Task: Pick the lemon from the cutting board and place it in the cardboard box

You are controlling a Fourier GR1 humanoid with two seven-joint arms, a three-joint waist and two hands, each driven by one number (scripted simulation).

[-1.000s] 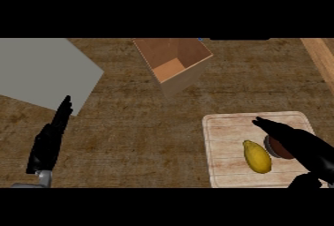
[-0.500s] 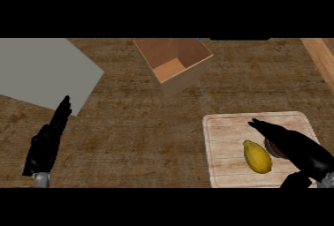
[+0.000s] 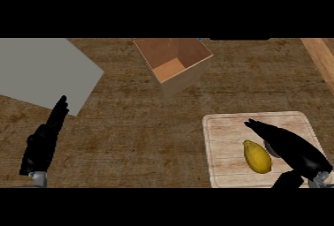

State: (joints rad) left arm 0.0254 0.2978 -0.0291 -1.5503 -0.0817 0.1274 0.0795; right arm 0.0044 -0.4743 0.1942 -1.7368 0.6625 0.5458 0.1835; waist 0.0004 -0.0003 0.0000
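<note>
Your lemon [image 3: 257,156] is on the cutting board [image 3: 225,132], lying lengthwise in the board's lower middle, not lifted. Right hand [image 3: 290,148] sits just beside it on the lemon's right, over the board — fingers straight and together, pointing up-left toward the board's top edge, thumb showing low near the board's bottom edge. The fingers are not wrapped round the lemon; whether the hand's edge actually touches the fruit, you can't tell from this angle (a round brown item sits between them, mostly hidden under the hand). Left hand [image 3: 44,141] is at the far left of the counter [image 3: 143,128], fingers straight and pointing up, holding nothing, resting — well apart from everything in play. Cardboard box [image 3: 173,62] is at top centre, open side up and turned at an angle, its tan inside showing and nothing visible in it. It stands well apart from the board. A flat grey panel [image 3: 39,70] covers the top-left corner, and a light wooden strip [image 3: 320,55] runs along the top-right edge.
</note>
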